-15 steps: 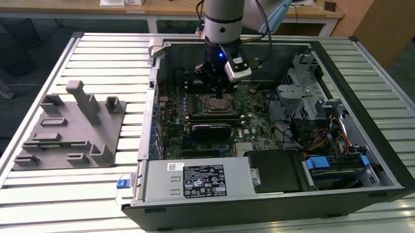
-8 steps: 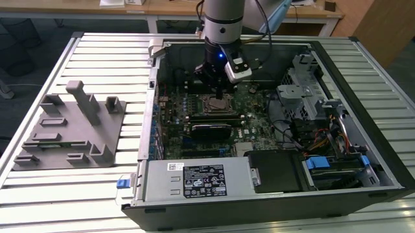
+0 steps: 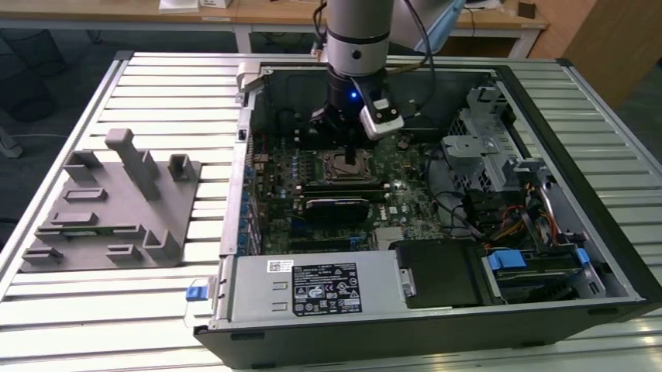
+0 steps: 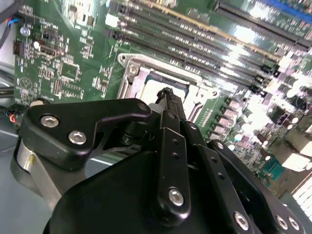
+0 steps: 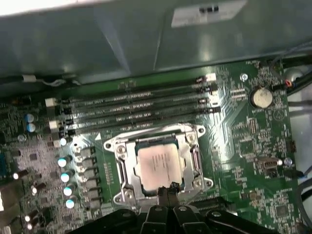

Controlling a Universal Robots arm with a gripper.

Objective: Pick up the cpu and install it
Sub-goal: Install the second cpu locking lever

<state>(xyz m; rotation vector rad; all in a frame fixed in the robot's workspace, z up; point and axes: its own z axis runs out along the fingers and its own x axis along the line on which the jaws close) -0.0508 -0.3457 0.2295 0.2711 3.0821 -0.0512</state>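
Silver metal of the cpu [image 5: 159,166] faces up out of the motherboard socket [image 5: 127,170], the chip lying flat and square inside the frame with no long axis to speak of; its edges run parallel to the four memory slots [image 5: 136,105] beside it. In the second wrist view the cpu [image 4: 157,90] shows as a pale patch past the black linkage. The gripper [image 5: 167,190] hangs straight above the socket, its fingers [image 5: 165,195] together at the tip, just over the chip's edge; whether they touch it I cannot tell. In the exterior view the gripper [image 3: 353,159] reaches into the open computer case [image 3: 435,333], with a grey holder block [image 3: 108,205] at nine o'clock on the slatted desk [image 3: 176,85].
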